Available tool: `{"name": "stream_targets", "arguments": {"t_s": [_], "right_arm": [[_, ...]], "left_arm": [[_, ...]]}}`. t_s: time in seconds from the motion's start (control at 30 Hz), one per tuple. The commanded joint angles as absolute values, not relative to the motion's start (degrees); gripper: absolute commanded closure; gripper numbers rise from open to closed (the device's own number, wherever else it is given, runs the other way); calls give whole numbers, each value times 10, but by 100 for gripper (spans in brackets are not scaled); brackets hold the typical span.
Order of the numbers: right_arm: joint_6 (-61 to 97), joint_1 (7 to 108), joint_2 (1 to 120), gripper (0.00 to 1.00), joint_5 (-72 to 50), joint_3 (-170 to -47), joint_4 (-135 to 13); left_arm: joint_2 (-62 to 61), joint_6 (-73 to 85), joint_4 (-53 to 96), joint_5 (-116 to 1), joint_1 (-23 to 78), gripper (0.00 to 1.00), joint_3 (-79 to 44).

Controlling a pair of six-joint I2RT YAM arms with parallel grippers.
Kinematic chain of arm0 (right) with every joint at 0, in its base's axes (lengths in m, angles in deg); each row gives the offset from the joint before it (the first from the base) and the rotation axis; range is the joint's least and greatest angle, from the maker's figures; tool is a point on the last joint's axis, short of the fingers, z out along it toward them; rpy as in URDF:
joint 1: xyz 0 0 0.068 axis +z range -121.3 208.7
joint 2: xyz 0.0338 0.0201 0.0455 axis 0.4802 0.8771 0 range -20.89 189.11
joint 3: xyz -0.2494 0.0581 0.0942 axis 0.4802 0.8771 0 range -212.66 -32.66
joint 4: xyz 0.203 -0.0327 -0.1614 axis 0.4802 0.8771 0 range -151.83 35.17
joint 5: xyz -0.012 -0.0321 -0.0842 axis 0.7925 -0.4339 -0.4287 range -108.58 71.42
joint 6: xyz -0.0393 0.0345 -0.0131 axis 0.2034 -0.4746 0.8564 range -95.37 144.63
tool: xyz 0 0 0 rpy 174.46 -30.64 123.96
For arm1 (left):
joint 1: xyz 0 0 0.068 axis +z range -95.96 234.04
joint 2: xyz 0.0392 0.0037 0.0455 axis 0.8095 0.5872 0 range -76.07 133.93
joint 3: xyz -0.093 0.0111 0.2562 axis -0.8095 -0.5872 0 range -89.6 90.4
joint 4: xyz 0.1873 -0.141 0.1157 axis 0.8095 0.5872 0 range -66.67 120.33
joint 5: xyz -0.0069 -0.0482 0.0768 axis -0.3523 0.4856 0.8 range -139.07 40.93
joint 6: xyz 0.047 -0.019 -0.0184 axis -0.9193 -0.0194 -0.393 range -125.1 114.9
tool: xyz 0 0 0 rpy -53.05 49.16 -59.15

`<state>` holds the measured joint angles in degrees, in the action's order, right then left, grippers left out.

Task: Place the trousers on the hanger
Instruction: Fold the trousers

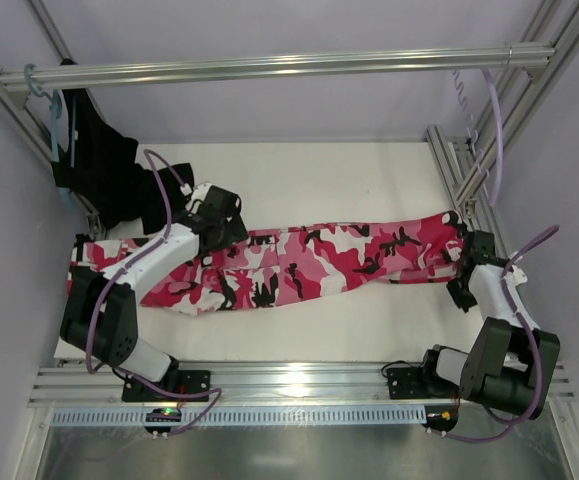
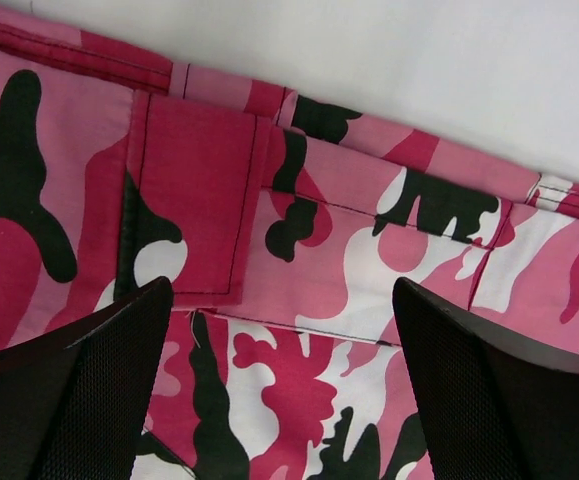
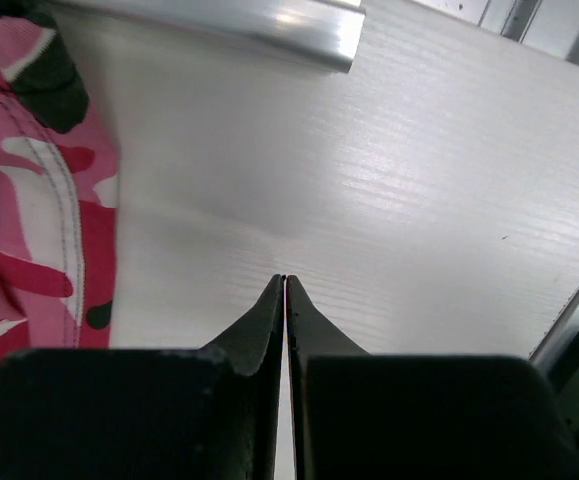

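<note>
Trousers [image 1: 319, 260] lie stretched flat across the table [image 1: 349, 180], from centre left to centre right of the top view.

Left gripper [image 2: 281, 300] is over the left half of the cloth. Jaws are spread wide with nothing between them, and a stitched pocket [image 2: 194, 200] lies directly below.

Right gripper [image 3: 285, 285] is closed tight and empty over bare table. The trouser hem is just beside it, at the left of the wrist view.

Hanger [image 1: 496, 130] hangs from the rail [image 1: 269, 68] at upper right, well apart from the trousers.
</note>
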<state>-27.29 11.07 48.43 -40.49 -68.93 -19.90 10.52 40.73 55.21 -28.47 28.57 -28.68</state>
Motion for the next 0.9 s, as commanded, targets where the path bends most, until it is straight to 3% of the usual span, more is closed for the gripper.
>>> {"name": "stream_targets", "arguments": {"t_s": [0.0,0.13,0.27,0.87], "right_arm": [[-212,93,436,96,-400,-698,-246],[-155,54,443,60,-336,-723,-296],[-123,44,467,47,-289,-719,-356],[-122,-8,553,43,-244,-708,-485]], "left_arm": [[99,399,573,-280,286,9,-282],[48,399,558,-322,286,10,-305],[19,391,545,-352,286,10,-323],[-23,402,562,-353,286,11,-321]]}}
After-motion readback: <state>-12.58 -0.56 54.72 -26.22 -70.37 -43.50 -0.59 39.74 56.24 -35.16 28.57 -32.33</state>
